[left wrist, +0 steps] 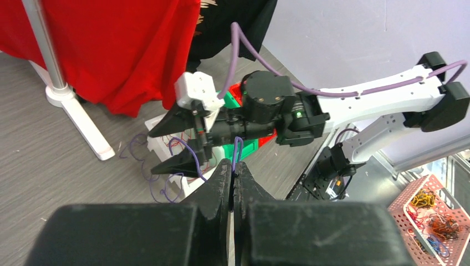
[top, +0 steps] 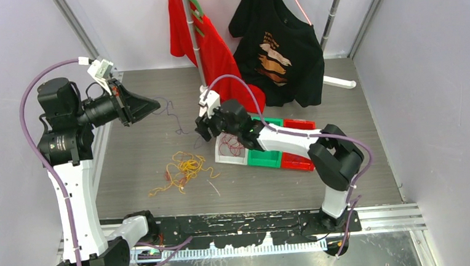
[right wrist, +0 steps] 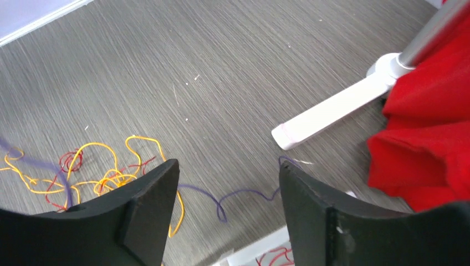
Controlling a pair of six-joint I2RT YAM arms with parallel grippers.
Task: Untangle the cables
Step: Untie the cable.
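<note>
Snaking crosswise, one purple cable (right wrist: 244, 193)

1. Grey wood-grain tabletop (top: 260, 187); pale walls (top: 5, 36) on three sides.
2. Metal garment rack (top: 191, 31), white foot (right wrist: 327, 113).
3. Red shirt (top: 215, 54) and black printed T-shirt (top: 301, 49) hang at back, side by side.
4. Even, diffuse light.

the cables (top: 185, 170) lie on the table (top: 135, 157) left of the trays (top: 265, 159), seemingly some inside one.
</note>
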